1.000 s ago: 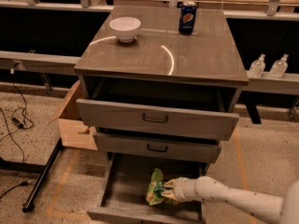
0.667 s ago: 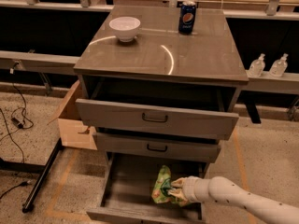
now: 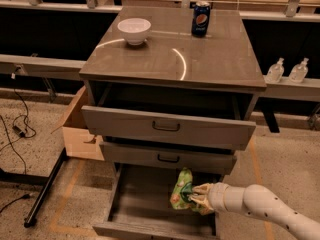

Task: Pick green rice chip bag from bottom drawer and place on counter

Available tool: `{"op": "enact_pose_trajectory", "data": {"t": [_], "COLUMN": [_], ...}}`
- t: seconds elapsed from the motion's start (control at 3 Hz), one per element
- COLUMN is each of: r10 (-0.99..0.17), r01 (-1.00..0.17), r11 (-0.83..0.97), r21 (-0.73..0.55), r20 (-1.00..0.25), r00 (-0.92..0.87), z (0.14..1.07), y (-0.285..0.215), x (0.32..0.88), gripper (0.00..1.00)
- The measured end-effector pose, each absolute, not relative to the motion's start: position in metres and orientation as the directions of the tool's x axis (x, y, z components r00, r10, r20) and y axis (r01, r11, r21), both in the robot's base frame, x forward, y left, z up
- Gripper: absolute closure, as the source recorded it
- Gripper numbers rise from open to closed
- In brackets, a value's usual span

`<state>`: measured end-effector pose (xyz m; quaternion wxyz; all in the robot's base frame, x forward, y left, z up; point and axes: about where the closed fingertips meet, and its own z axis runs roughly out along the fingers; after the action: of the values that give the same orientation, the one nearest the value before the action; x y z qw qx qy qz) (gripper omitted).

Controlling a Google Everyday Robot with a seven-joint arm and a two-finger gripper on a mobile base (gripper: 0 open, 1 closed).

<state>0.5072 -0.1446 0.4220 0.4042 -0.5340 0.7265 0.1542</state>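
Note:
The green rice chip bag hangs upright in my gripper, lifted above the floor of the open bottom drawer, near its right side. My gripper is shut on the bag's right edge; my white arm reaches in from the lower right. The bag's top sits just below the front of the middle drawer. The counter is the glossy grey-brown top of the cabinet, well above the gripper.
A white bowl and a blue soda can stand at the back of the counter. The top drawer and middle drawer are pulled partly out and overhang the bottom drawer. A cardboard box stands left of the cabinet.
The gripper has lifted the bag up off the drawer floor; the bag now hangs higher and more upright, close under the middle drawer's front.

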Motion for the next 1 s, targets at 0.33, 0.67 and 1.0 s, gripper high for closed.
{"op": "enact_pose_trajectory", "data": {"t": [0.33, 0.67, 1.0], "r10": [-0.619, -0.562, -0.492], "r01": [-0.899, -0.89, -0.88], "r11": [0.387, 0.401, 0.422], "r21": [-0.205, -0.217, -0.219], "r20": [-0.781, -0.825, -0.87], "r00": [-0.088, -0.053, -0.02], "z": [0.443, 0.494, 0.555], "y": [-0.152, -0.17, -0.194], "x": [0.505, 0.498, 0.488], "gripper": [1.0, 1.0, 1.0]}}
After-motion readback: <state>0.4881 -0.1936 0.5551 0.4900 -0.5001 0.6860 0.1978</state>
